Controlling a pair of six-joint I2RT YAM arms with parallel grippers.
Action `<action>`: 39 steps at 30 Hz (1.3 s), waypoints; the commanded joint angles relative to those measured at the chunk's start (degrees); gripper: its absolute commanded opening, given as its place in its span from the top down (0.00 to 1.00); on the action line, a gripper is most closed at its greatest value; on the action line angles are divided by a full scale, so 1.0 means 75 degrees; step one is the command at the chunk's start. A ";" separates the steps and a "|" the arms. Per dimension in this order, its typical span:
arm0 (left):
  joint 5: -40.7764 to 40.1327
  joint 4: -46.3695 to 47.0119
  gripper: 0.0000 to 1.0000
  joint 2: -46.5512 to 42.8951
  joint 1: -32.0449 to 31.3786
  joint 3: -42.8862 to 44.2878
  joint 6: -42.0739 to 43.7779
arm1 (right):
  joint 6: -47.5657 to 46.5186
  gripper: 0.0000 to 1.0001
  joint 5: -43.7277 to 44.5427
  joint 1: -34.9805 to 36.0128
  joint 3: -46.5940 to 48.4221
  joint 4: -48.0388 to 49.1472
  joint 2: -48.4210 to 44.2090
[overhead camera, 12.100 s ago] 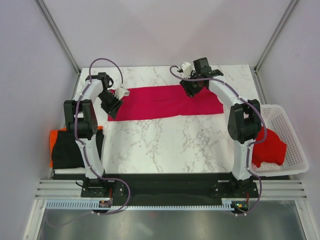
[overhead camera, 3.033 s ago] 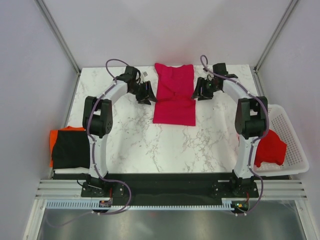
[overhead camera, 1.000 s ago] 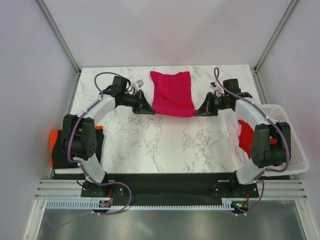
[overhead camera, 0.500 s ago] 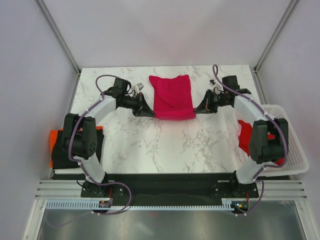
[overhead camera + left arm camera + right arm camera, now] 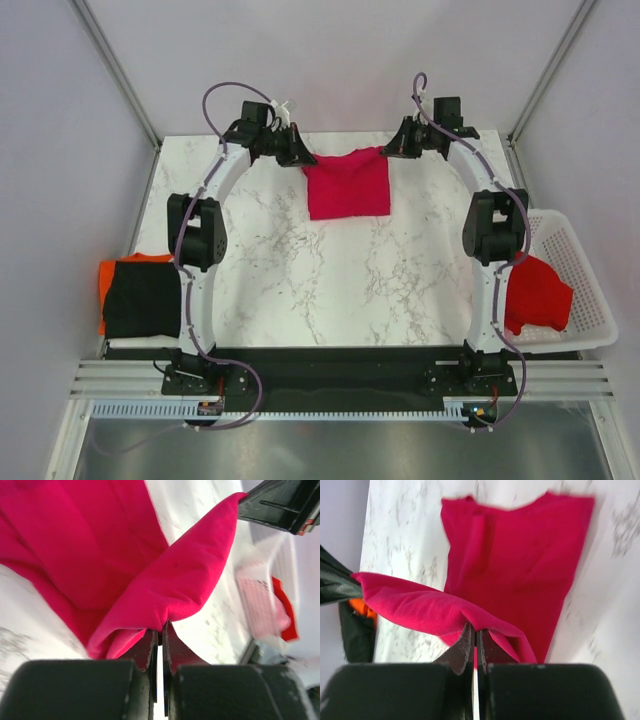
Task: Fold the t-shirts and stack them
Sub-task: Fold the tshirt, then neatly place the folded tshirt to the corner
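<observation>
The crimson-pink t-shirt lies near the table's far edge, doubled over, with one edge lifted and stretched between my two grippers. My left gripper is shut on the left corner of that edge; the left wrist view shows the cloth pinched at the left gripper's fingertips. My right gripper is shut on the right corner, the fabric bunched at the right gripper's tips, with the rest of the shirt flat below. A black t-shirt lies on an orange one at the near left.
A white lattice basket stands off the table's right edge, holding a red t-shirt. The marble table stretches in front of the shirt. Frame posts and grey walls stand close behind both grippers.
Both grippers have risen and swung toward the far edge, carrying the shirt's near edge up and back over the rest of it. Both stay shut on the cloth.
</observation>
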 commanded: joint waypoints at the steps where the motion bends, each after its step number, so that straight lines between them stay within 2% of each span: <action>1: -0.1010 -0.0040 0.98 0.0701 0.0045 0.1054 0.0675 | 0.0017 1.00 0.0219 0.0031 0.1439 0.0693 0.1151; 6: -0.2007 0.0265 0.98 0.1579 0.0057 0.2074 0.1120 | 0.0416 0.98 0.0522 0.0089 0.3371 0.1431 0.2502; 7: -0.2543 0.0346 0.98 0.1859 0.0045 0.2471 0.1167 | 0.0416 0.96 0.0663 0.0147 0.3515 0.1548 0.2747; 8: -0.2803 0.0417 0.93 0.1920 0.0057 0.2591 0.1260 | 0.0428 0.78 0.0734 0.0171 0.3598 0.1886 0.2842; 9: -0.3247 0.0499 0.84 0.1967 0.0045 0.2673 0.1342 | 0.0405 0.64 0.0828 0.0195 0.3819 0.1994 0.2936; 10: -0.3599 0.0546 0.63 0.1991 0.0033 0.2685 0.1355 | 0.0358 0.53 0.0840 0.0276 0.3983 0.2041 0.3123; 11: -0.3789 0.0546 0.57 0.1956 0.0033 0.2674 0.1378 | 0.0276 0.36 0.0817 0.0312 0.4113 0.2053 0.3148; 12: -0.3906 0.0488 0.52 0.1886 0.0033 0.2651 0.1425 | 0.0183 0.31 0.0829 0.0359 0.4218 0.2065 0.3136; 14: -0.4562 0.0418 0.41 0.1420 0.0022 0.2452 0.1215 | 0.0159 0.28 0.0864 0.0382 0.4185 0.2100 0.2903; 18: -0.5219 0.0161 0.33 0.0691 0.0022 0.1587 0.1179 | -0.0157 0.25 0.0783 0.0371 0.3389 0.1995 0.1956; 20: -0.4754 -0.0236 0.26 0.0550 0.0138 0.1362 0.1191 | -0.0077 0.27 0.0385 0.0359 0.2770 0.1936 0.1696; 21: -0.3730 -0.0343 0.25 0.0526 0.0220 0.1164 0.1179 | 0.0017 0.27 0.0186 0.0371 0.2546 0.1925 0.1602; 23: -0.2346 -0.0391 0.24 0.0503 0.0454 0.0708 0.0992 | 0.0193 0.29 -0.0260 0.0406 0.1960 0.1878 0.1449; 25: -0.1696 -0.0344 0.23 0.0561 0.0572 0.0483 0.0677 | 0.0159 0.30 -0.0378 0.0453 0.1678 0.1749 0.1425; 32: -0.0570 0.0206 0.18 0.1392 0.0818 0.0411 -0.0027 | -0.0088 0.32 -0.0249 0.0464 0.1419 0.1432 0.1835; 39: 0.0626 0.1131 0.23 0.2165 0.0713 0.0354 -0.0707 | -0.0287 0.31 -0.0179 0.0476 0.1302 0.1151 0.2140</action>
